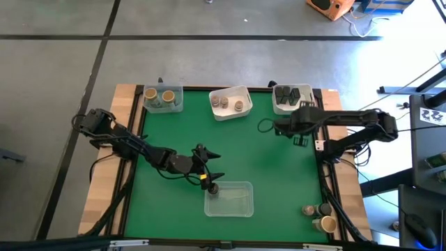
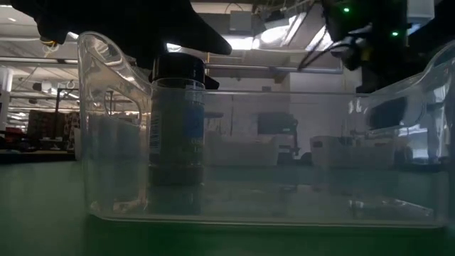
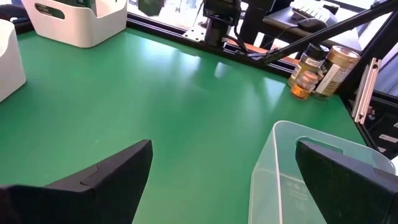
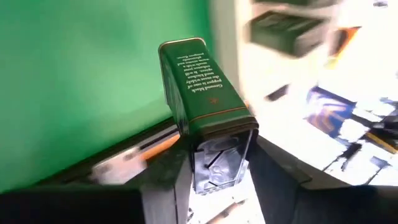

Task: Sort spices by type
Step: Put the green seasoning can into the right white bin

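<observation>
A dark-capped spice jar (image 2: 178, 128) is standing upright at the left end of the clear tray (image 1: 240, 202), low in the high view's centre. A green rectangular spice tin (image 4: 202, 93) is sitting clamped in the right gripper (image 4: 214, 158). Tan-topped jars (image 1: 159, 95), pale-topped jars (image 1: 231, 104) and dark tins (image 1: 291, 95) are sitting in the three top trays; three more jars (image 1: 318, 215) are standing at lower right.

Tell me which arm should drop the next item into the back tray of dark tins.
Right. The right gripper is shut on a green tin, close beside that white tray. The left gripper is open by the clear tray at the table's near edge, holding nothing.
</observation>
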